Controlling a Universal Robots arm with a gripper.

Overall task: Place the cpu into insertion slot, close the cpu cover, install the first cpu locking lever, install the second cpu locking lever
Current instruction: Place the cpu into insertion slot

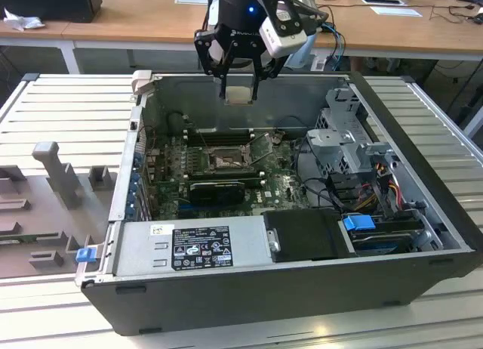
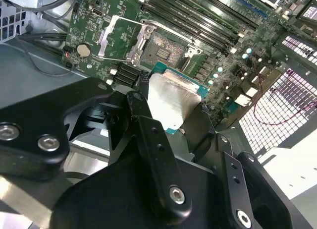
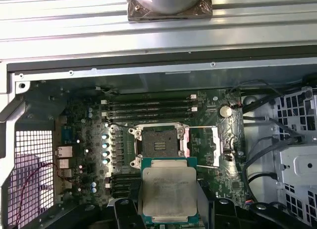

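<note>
My gripper [image 1: 240,83] hangs above the open computer case, shut on the cpu [image 1: 240,95], a pale silver square chip on a green base. In both wrist views the cpu [image 3: 168,189] [image 2: 173,97] sits between the black fingers [image 2: 148,135], high over the green board. The insertion slot [image 3: 158,142] [image 2: 161,46] [image 1: 225,162] lies bare below, with a dark centre and a grey rim. The cpu cover [image 3: 224,144] [image 2: 115,38] is swung open beside the slot. Thin wire levers [image 3: 204,127] stand out from the socket's edges.
Long black memory slots [image 3: 148,107] run beside the socket. A power supply box [image 1: 192,247] and a drive cage [image 1: 355,149] with cables fill the case's near and right sides. Grey fixture blocks [image 1: 56,175] stand on the slatted table at the exterior view's left.
</note>
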